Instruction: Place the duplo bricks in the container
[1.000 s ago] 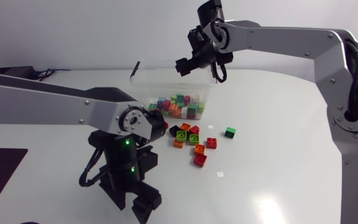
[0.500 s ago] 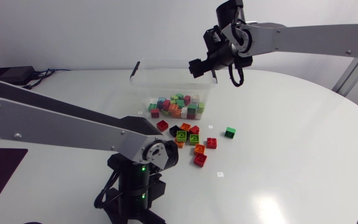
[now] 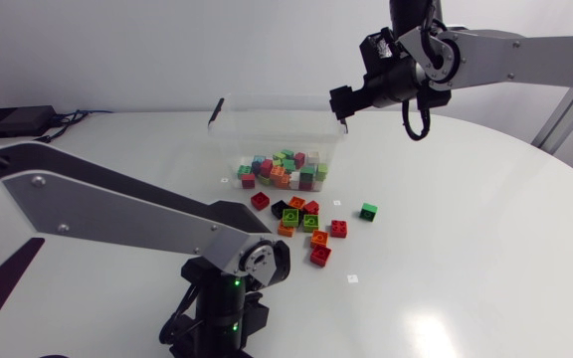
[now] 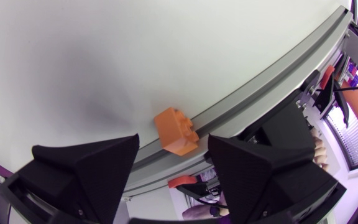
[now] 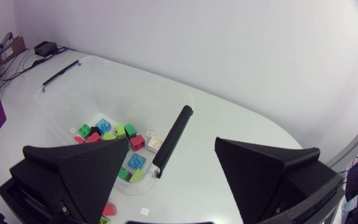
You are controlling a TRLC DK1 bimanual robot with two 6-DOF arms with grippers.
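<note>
Seen from above, a clear container (image 3: pixel 267 100) stands toward the back of the white table (image 3: pixel 466 249) and holds a heap of coloured bricks (image 3: pixel 282 171). More loose bricks (image 3: pixel 306 224) lie scattered just in front of it. The right end effector (image 3: pixel 342 102) hangs over the container's right corner, where a brick would be let go. The left arm (image 3: pixel 117 214) bends low at the table's near edge. From the left wrist, the left end effector (image 4: pixel 173 142) is spread wide and grips nothing. An orange brick (image 4: pixel 176 130) lies by the table's edge, just ahead between the fingers and touching neither, apparently lined up for a grasp. From the right wrist, the right end effector gapes empty above the container, with its black handle (image 5: pixel 173 140) below.
</note>
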